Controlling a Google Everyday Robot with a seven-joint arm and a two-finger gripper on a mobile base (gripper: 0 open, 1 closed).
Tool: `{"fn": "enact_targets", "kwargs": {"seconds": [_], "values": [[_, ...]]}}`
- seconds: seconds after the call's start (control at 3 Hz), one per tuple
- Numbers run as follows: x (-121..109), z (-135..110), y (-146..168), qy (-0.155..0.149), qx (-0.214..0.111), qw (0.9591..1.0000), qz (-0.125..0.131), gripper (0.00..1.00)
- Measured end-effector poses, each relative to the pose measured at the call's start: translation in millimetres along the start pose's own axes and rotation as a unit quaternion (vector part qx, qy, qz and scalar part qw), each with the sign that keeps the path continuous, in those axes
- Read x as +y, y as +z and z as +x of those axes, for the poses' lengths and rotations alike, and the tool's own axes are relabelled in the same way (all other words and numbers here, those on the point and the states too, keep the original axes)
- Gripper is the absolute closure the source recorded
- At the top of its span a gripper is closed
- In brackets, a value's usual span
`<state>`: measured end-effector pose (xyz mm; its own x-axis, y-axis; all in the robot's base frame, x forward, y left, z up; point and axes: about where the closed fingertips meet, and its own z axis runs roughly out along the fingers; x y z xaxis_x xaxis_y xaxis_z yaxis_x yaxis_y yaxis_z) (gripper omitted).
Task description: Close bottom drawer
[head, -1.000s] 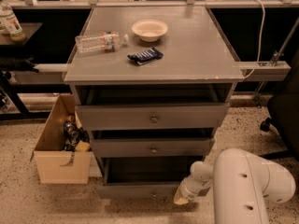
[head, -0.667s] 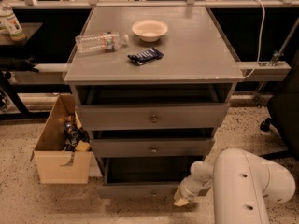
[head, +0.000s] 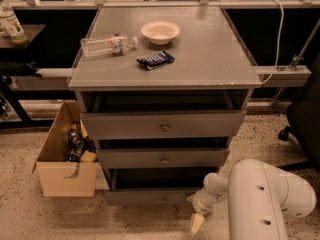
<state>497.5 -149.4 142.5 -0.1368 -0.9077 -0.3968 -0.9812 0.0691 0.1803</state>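
The bottom drawer stands pulled out, lowest of three under the worktop, with the pincer down near the floor by its right front corner, fully open

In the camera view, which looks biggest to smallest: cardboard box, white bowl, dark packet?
1. Cardboard box.
2. White bowl and dark packet: nearly alike, bowl farther away.
Gripper: low, beside the right corner of the bottom drawer.
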Motion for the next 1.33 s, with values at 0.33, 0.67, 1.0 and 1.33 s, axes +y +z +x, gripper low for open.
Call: {"fn": "enact_targets", "kwargs": {"seconds": [0.33, 0.67, 1.0, 1.33], "values": [[0.0, 0.0, 0.0, 0.0, 0.0, 1.0, 0.0, 0.0], [0.1, -0.1, 0.8, -0.004, -0.004, 1.0, 0.0, 0.18], [-16.4, 1.9, -4.1, -0.018, -0.009, 0.9995, 0.025, 0.41], [-37.2, 4.8, -11.6, -0.032, -0.017, 0.9979, 0.055, 0.65]]}}
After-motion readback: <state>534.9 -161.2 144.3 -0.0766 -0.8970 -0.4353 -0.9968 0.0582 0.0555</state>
